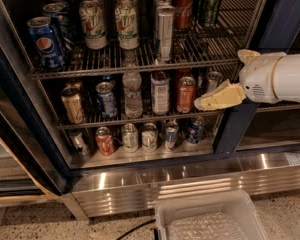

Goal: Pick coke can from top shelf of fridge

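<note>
The coke can [184, 6], red with white script, stands at the back right of the top shelf [140, 63] in the fridge [238, 126]. My gripper [219, 80] hangs at the fridge's right side, in front of the navy post and level with the middle rack. That puts it below and to the right of the coke can. It is open: one pale finger [220, 97] points left toward the middle rack's cans, the other shows above the white wrist. Nothing is held.
The top shelf also holds a Pepsi can [47, 41], two tall pale cans [126, 21], a slim silver can [164, 31] in front of the coke can and a green can [210, 4]. Lower racks carry several cans and a bottle [133, 94]. A clear bin [210, 219] sits on the floor.
</note>
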You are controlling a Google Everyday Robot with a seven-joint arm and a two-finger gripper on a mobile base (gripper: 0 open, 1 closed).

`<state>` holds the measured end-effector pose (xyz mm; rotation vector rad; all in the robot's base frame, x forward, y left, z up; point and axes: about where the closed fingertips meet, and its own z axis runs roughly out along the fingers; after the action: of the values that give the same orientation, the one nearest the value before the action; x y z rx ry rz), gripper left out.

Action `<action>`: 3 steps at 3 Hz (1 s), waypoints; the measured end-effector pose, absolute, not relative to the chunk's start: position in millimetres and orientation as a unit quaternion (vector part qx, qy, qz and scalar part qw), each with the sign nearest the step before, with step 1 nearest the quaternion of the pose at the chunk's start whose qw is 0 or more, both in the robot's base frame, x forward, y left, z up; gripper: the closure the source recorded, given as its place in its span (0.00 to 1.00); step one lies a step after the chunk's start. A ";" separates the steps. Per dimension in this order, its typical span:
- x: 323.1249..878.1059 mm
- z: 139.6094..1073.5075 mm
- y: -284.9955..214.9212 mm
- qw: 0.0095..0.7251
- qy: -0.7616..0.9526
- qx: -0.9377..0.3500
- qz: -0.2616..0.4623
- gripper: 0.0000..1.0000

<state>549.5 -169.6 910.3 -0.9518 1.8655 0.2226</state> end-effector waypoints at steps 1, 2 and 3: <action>555.3 907.3 -164.5 0.509 0.772 -0.369 0.093 0.00; 577.5 913.4 -164.9 0.551 0.761 -0.331 0.087 0.00; 601.1 928.2 -174.6 0.596 0.744 -0.293 0.075 0.00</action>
<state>601.1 -174.6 928.2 -0.6796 1.7265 0.1736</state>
